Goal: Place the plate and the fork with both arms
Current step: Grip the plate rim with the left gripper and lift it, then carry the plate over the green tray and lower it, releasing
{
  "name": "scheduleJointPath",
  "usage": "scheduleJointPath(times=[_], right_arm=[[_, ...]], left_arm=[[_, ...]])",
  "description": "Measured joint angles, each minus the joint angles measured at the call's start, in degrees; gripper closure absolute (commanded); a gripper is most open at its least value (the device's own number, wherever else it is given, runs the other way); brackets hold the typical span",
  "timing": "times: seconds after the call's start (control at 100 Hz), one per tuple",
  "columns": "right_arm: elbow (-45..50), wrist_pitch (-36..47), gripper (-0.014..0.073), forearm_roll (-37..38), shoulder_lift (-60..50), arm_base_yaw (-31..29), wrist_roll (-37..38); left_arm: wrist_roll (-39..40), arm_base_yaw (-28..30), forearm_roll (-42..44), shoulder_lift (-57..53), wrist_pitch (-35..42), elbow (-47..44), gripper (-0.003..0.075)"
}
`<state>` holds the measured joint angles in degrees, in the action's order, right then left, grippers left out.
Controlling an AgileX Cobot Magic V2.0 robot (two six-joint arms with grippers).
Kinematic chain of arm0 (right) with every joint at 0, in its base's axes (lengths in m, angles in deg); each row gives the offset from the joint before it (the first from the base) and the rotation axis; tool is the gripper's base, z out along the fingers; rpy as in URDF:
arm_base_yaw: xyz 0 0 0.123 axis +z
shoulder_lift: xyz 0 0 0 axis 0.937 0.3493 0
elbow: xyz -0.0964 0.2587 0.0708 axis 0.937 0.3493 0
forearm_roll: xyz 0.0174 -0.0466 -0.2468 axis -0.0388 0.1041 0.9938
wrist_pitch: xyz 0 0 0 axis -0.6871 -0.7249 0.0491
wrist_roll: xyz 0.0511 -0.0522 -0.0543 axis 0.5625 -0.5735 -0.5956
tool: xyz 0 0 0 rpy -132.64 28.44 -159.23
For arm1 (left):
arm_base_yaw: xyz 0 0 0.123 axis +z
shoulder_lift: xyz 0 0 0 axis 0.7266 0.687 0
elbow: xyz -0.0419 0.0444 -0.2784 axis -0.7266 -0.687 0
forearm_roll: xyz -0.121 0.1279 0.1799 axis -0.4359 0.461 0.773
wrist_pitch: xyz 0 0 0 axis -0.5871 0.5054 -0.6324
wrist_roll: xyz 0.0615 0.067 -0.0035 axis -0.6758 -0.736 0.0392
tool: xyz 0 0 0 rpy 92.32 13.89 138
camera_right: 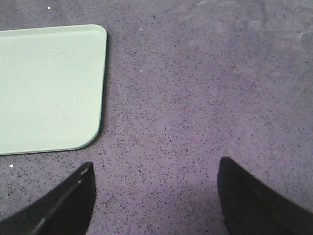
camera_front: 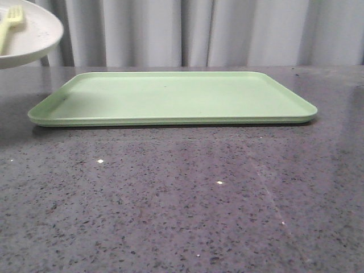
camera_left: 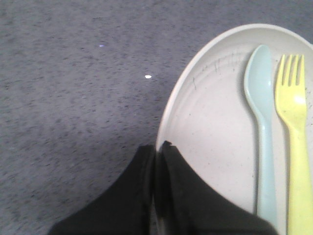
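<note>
Left wrist view shows the left gripper [camera_left: 157, 147] clenched on the rim of the plate [camera_left: 215, 117], with the fork [camera_left: 296, 147] lying in it beside a pale blue spoon [camera_left: 261, 122]. From the front, the plate [camera_front: 34, 34] hangs raised above the desk's [camera_front: 182, 199] far left corner, clear of the green tray [camera_front: 170, 96]. The right gripper [camera_right: 154, 191] hovers released over bare desk, near the tray's corner [camera_right: 93, 132].

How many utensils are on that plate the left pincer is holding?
2. The pale blue spoon and the yellow fork lie side by side on the plate, the fork nearer its rim. The front view shows only the fork.
</note>
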<state>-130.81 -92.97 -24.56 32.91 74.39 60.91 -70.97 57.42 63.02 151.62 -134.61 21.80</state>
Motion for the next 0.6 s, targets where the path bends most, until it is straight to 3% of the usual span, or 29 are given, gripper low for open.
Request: scheduleJointPath(times=[0.6], right_arm=[[0.00, -2.09, 0.0067, -0.43, 0.00, 0.00, 0.00]], left_arm=[[-0.11, -23.02, -13.19, 22.25, 14.83, 7.37, 0.0741]])
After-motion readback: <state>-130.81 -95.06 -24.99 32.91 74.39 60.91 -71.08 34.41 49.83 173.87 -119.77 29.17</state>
